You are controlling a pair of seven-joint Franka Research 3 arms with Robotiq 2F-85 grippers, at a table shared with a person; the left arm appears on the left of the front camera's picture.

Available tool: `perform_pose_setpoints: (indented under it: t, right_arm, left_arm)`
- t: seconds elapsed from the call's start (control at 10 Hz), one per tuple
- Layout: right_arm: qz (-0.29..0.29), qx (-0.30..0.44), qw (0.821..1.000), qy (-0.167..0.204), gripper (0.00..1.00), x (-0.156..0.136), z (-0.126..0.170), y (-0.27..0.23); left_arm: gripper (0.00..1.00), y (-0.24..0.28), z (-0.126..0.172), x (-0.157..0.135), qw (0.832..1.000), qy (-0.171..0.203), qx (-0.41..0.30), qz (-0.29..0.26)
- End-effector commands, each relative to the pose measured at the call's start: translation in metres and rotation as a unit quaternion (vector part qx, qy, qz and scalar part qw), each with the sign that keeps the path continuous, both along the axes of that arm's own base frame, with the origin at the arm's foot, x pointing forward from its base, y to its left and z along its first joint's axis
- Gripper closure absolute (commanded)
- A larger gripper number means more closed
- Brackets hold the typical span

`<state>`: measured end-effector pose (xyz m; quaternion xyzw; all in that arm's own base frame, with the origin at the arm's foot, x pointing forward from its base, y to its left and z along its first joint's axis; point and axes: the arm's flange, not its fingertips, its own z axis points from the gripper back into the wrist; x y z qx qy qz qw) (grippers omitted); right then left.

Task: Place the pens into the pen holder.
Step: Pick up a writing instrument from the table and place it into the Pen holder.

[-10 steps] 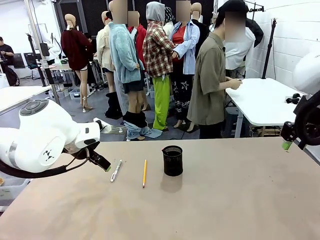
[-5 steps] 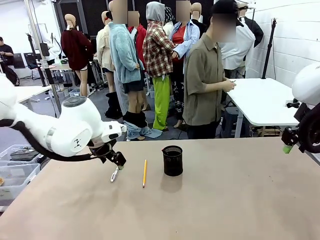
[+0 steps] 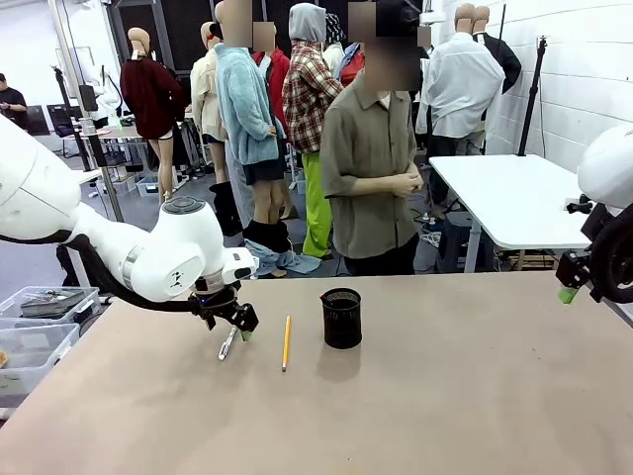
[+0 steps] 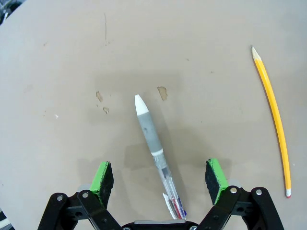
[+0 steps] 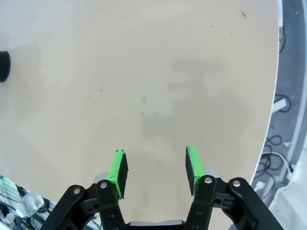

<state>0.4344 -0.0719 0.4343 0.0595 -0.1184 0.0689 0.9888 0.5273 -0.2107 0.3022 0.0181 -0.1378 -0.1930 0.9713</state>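
Left gripper (image 4: 159,173): jaws spread wide, low over the white pen (image 4: 150,136), one green pad on each side, clear of it, gripping nothing.
White pen: flat on the table (image 3: 445,396), between the pads.
Pencil (image 3: 286,342): flat, between white pen and pen holder (image 3: 341,318), apart from both.
Pen holder: upright, mid-table.
Right gripper (image 5: 154,170): partly open, empty, above bare table near its right edge.
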Motion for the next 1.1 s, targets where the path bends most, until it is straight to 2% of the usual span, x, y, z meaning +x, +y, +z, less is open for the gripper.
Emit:
perform_pose_setpoints:
  t: [0.0,0.1,0.2,0.6,0.7,1.0]
  right_arm:
    - [-0.011,-0.014,1.0,0.0,0.38,0.0,-0.002,0.003]
    - [-0.011,-0.014,1.0,0.0,0.38,0.0,-0.002,0.003]
    - [-0.011,-0.014,1.0,0.0,0.38,0.0,-0.002,0.003]
    - [-0.011,-0.014,1.0,0.0,0.38,0.0,-0.002,0.003]
    - [-0.011,-0.014,1.0,0.0,0.38,0.0,-0.002,0.003]
    - [-0.011,-0.014,1.0,0.0,0.38,0.0,-0.002,0.003]
  left_arm:
    - [0.0,0.002,0.002,0.011,1.0,0.0,-0.004,0.028]
    - [0.0,0.006,-0.002,0.013,1.0,0.009,0.002,0.03]
    - [0.06,0.008,-0.005,0.014,0.999,0.012,0.001,0.029]
    - [0.86,0.012,-0.013,0.016,0.999,0.036,0.002,0.025]
    - [1.0,0.011,-0.013,0.015,0.999,0.038,0.004,0.023]
    - [1.0,0.007,-0.012,0.012,0.999,0.051,0.008,0.01]
